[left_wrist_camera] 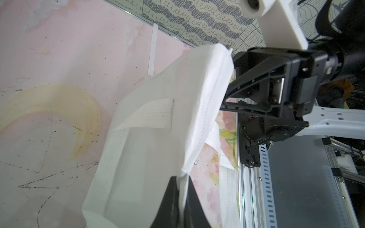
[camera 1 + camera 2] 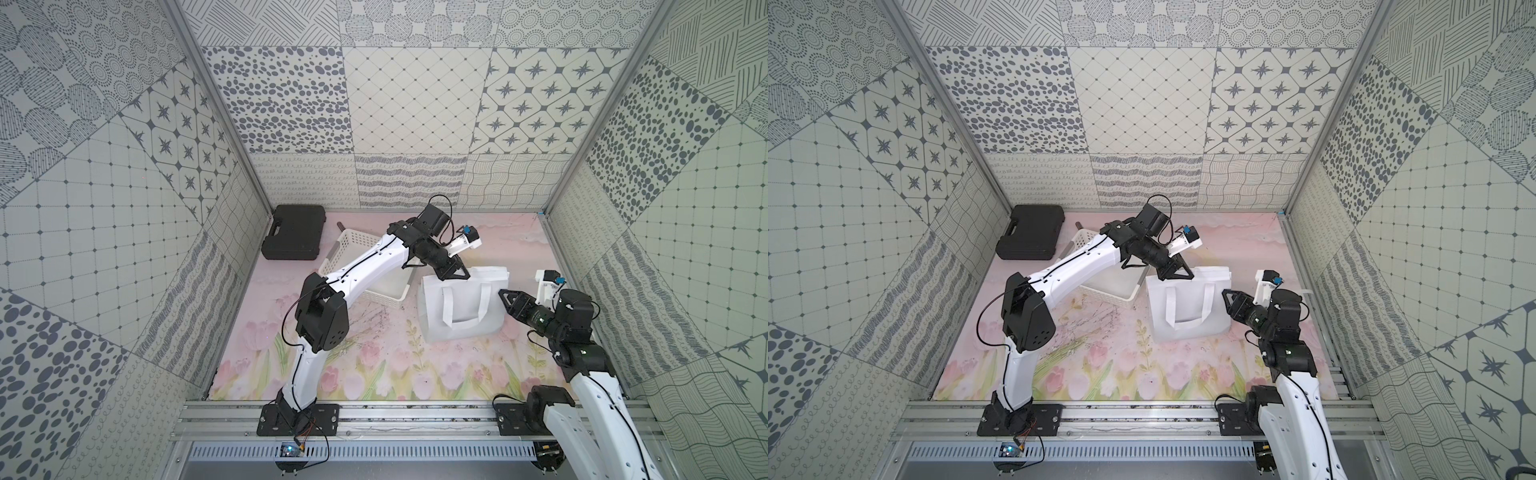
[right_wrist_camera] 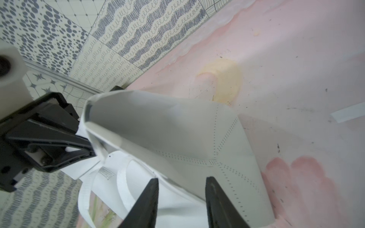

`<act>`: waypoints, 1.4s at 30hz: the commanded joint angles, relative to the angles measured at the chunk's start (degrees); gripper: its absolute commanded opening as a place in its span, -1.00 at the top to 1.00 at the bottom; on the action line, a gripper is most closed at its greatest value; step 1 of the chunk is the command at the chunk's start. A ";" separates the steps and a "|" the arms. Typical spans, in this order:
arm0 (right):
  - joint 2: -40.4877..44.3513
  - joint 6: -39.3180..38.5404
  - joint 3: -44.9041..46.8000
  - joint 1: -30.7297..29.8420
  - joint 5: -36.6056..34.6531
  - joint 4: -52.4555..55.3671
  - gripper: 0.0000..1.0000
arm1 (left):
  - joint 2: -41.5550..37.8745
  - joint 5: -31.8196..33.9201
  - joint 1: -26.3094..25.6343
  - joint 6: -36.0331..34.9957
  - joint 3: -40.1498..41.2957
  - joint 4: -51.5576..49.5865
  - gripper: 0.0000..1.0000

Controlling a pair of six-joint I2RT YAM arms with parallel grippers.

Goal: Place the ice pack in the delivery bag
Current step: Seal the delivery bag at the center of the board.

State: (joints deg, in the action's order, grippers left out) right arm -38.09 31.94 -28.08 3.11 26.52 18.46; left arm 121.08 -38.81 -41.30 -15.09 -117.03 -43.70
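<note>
The delivery bag stands on the flowered mat as a white tote, with one strap handle hanging down its front. Near the middle of the bag's top edge my left gripper is shut on a pinch of the rim. My right gripper is at the bag's right top edge. Its jaws stand apart, one on each side of the bag's side panel, with a gap showing on both sides. The bag's mouth is nearly flat. The ice pack is out of view.
A white perforated basket lies left of the bag, partly under my left arm. A black case sits in the back left corner. A white strip lies on the mat. Patterned walls enclose three sides.
</note>
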 commanded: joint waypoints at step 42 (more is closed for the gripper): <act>-12.94 -1.87 -2.53 -3.82 5.69 -17.39 0.54 | 7.20 1.79 -2.42 6.54 -16.37 -2.00 0.11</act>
State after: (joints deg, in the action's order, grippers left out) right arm -51.64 31.05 -29.30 0.27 31.70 2.35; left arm 126.34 -35.83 -42.76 -11.00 -129.62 -45.67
